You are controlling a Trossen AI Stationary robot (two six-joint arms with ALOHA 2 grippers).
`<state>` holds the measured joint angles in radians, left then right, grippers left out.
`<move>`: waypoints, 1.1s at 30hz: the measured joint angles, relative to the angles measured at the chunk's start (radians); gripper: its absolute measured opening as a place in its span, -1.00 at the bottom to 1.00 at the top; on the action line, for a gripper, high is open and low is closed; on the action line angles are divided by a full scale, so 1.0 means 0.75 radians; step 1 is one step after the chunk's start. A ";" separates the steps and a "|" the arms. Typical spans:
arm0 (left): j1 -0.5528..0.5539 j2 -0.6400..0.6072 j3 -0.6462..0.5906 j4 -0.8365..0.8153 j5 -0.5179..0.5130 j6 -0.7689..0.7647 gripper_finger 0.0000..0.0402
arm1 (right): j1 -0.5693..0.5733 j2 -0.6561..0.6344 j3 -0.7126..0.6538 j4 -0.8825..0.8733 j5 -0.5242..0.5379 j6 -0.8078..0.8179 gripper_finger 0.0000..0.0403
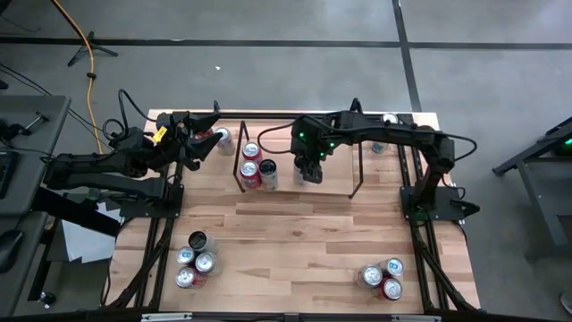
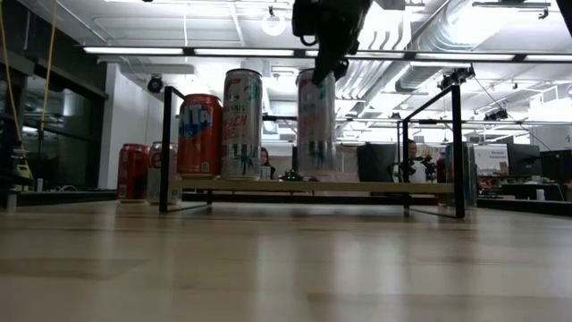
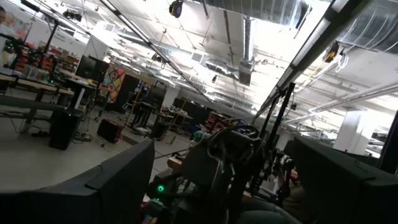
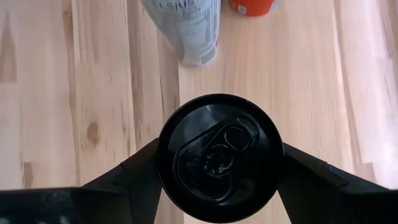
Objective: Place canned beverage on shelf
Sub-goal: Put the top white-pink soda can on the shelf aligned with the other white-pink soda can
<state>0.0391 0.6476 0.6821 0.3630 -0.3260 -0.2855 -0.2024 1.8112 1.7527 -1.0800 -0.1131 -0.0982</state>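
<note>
Open industrial lab, exposed ceiling ducts [image 2: 465,36], strip lights, equipment benches [image 3: 37,84]

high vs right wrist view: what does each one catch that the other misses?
High only: the whole table, the waiting left tool at its far-left corner, a can cluster at the near left and one at the near right, and the shelf's rod frame.

Right wrist only: the black lid and pull tab of the can sitting between the right tool's fingers, one on each side of it.

Both: the right tool over the shelf, and cans already standing on it, a pale one and an orange one.
</note>
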 joint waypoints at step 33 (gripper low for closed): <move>0.000 0.000 0.000 -0.009 0.001 0.001 0.68 | 0.000 0.037 0.001 0.088 0.004 0.039 0.27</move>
<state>0.0390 0.6476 0.6823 0.3565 -0.3256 -0.2852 -0.2020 1.8393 1.7535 -1.0142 -0.1105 -0.0692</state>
